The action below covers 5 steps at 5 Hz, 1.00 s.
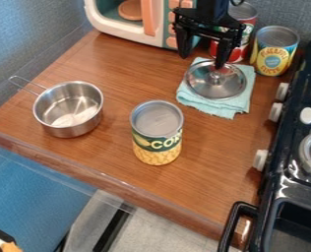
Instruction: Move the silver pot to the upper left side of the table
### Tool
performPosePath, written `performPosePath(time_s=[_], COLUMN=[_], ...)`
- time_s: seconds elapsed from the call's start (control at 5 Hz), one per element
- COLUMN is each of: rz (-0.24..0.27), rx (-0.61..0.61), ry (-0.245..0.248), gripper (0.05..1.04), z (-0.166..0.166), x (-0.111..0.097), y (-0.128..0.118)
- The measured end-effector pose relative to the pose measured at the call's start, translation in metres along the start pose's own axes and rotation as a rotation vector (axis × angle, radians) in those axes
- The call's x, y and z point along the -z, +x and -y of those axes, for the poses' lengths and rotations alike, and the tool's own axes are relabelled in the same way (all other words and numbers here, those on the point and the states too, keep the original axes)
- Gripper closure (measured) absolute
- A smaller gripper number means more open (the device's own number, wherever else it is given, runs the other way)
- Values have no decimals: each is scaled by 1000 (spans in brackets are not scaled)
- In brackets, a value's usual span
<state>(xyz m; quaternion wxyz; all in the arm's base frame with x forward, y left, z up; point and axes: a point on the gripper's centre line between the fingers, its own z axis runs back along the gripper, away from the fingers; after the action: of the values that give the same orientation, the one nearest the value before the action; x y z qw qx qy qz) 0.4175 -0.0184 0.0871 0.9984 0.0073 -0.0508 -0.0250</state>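
A: Where's the silver pot [67,110]?

B: Between nine and ten o'clock on the bench [204,182], upright, its wire handle [26,84] pointing to ten.

A: Anything in it?

B: There's a pale patch at the bottom; I can't tell if it's a thing or just a reflection.

A: And the pincer [202,62]?

B: Toward one o'clock, hanging down over the bench. It's open, its two fingers spread apart, and it grips nothing. One fingertip is near the knob of the metal lid [207,88]; I can't tell whether they touch.

A: What's the lid lying on?

B: A folded light-blue cloth [214,107], off toward two o'clock.

A: What stands in the middle?

B: A tall can with a green and yellow label [157,147], upright, between the pot and the cloth.

A: Other cans?

B: Two, both upright: a red one [249,27] at one o'clock, partly behind the arm, and a yellow one [274,51] just beside it, nearer two.

A: And around the edges?

B: A toy oven [100,22] near twelve, and a black toy stove [271,187] from two round to five.
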Motion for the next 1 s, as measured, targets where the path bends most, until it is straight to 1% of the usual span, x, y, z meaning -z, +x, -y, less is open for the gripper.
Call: performPosePath(time_s=[0.2,0.4,0.6,0.8,1.0], rz=[-41,-118,-76,-76,-61], rx=[1,-30,-145,-193,-254], ry=[-4,-29,-66,-60,-6], gripper=[83,83,83,83,83], z=[1,-12,-40,-54,-82], x=[16,37,13,6,5], y=[-6,-38,-61,-90,-114])
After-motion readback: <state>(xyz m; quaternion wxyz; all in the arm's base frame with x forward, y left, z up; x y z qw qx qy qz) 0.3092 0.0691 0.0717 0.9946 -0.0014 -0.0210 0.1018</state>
